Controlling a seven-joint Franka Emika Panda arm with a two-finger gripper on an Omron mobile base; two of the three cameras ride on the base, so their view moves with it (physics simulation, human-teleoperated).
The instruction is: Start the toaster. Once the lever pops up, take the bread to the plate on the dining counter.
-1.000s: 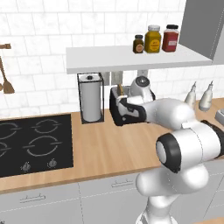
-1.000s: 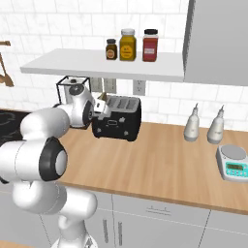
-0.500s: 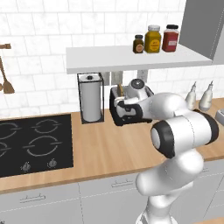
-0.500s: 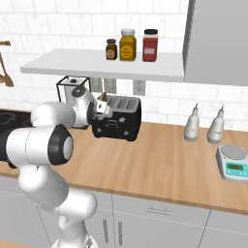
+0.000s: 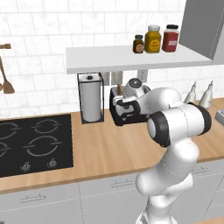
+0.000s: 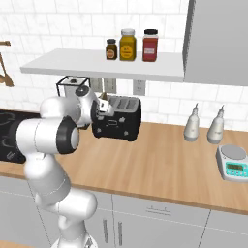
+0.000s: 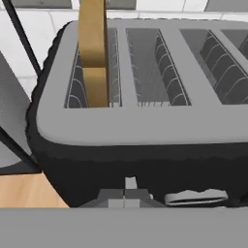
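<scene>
Toaster (image 6: 117,117) sits on the wood worktop (image 6: 160,160) back against the tiled wall, under the white shelf (image 6: 104,65), with the paper towel holder (image 5: 91,97) just to its left. From the left base view the robot's own forearm covers most of the black body, so you mostly get a dark corner and a bit of the silver top. The right base view is cleaner and shows the front face, but the knobs there are too small to read. Bread (image 7: 94,51) is standing upright in the leftmost slot in the hand view, sticking up well above the silver top, and its top edge is cut off by the frame. In the base views it's just a tiny tan sliver poking up beside the wrist. Gripper (image 7: 130,193) is right down at the toaster's front face, low, next to a pale lever-like tab (image 7: 196,197). The fingertips look pressed together with no gap between them, so it's closed with nothing in it, though the grey band at the bottom hides most of them. Can't tell if it's actually touching the tab or just beside it. 3 jars (image 6: 128,45) sit on the shelf, 2 bottles (image 6: 203,126) and a small scale (image 6: 233,162) are off to the right, and the hob (image 5: 30,142) is cut off at the left edge.
</scene>
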